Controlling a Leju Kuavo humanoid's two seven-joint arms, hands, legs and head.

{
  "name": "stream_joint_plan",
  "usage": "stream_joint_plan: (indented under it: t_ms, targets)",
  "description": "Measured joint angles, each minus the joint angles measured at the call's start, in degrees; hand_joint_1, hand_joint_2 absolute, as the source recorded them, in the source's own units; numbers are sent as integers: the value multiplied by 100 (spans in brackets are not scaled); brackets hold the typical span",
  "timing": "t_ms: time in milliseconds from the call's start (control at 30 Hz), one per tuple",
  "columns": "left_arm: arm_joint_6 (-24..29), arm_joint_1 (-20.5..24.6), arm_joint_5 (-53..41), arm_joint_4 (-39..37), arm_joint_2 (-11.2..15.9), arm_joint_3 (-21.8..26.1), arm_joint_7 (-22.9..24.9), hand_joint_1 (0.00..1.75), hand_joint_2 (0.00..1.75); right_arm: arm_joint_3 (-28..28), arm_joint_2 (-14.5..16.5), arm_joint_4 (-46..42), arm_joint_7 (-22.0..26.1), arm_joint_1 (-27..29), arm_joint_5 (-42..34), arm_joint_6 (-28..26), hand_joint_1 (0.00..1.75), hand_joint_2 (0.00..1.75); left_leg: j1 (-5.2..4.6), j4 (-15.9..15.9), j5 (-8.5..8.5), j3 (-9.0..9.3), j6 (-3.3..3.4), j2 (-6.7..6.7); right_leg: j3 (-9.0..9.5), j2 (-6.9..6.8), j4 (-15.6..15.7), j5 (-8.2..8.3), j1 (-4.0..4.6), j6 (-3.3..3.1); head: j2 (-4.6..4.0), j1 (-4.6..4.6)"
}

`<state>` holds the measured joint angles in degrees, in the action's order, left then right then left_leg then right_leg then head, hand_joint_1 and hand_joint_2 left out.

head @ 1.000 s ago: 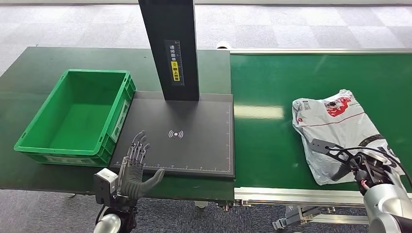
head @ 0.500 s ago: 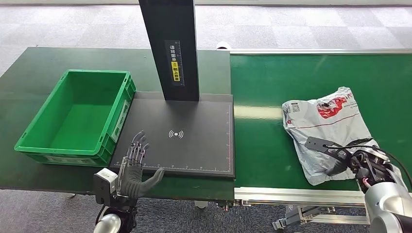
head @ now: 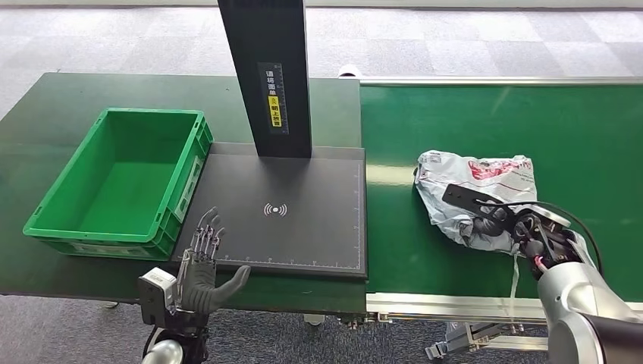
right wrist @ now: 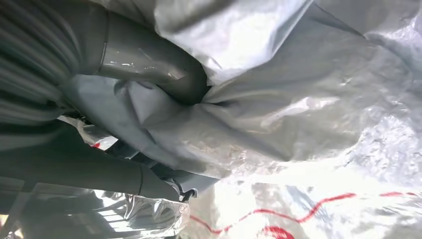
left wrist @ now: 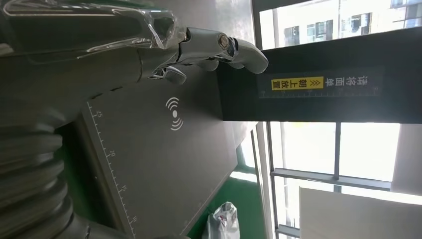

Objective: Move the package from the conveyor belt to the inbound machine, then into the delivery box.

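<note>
Green conveyor belt [head: 485,121]: right hand [head: 506,227] grips crumpled package [head: 474,186], long axis crosswise; left hand [head: 201,265] spread.

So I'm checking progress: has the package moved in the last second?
Yes. The package, gripped by the right hand, has moved left along the conveyor belt toward the inbound machine.

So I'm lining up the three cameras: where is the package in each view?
Head view: the package lies crumpled on the green belt, right of centre, held by the right hand.
Left wrist view: a small piece of it at the bottom edge, beyond the black pad.
Right wrist view: it covers most of the picture, bunched in the fingers.
Shared landmark: the black pad, in the head and left wrist views.
</note>
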<state>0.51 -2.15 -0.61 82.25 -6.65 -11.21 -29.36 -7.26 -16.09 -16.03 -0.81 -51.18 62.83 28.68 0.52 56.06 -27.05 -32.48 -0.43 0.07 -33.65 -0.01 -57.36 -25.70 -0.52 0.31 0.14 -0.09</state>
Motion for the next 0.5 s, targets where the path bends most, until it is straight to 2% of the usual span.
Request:
stream_joint_plan:
  t_ms: [100, 200, 333, 500]
  targets:
    - [9, -112, -2, 110, 1, 51, -7, 0, 175, -34, 68, -74, 171, -19, -146, -423, 175, 175, -2, 0, 0, -4, 0, -1, -2, 0, 0, 0, -1, 0, -1, 0]
    - [111, -265, -90, 267, 5, 115, -93, 0, 175, -46, 125, -216, 486, -22, -538, -1199, 175, 175, -2, 0, -1, -7, 0, 0, -6, 1, 0, 0, -2, 0, -1, -1]
    - [458, -437, -281, 511, 4, 200, -301, 0, 175, 5, 210, -601, 1367, -16, -1426, -2265, 175, 175, -1, 0, 0, -7, 0, 0, -11, 1, 0, 0, -1, 0, -1, -1]
    - [1086, -504, -221, 738, -5, 238, -704, 0, 175, -43, 251, -1568, 2649, 306, -2038, -3785, 175, 175, 1, 0, 0, -6, 0, -1, -13, -1, 0, -1, 1, 0, -1, 0]
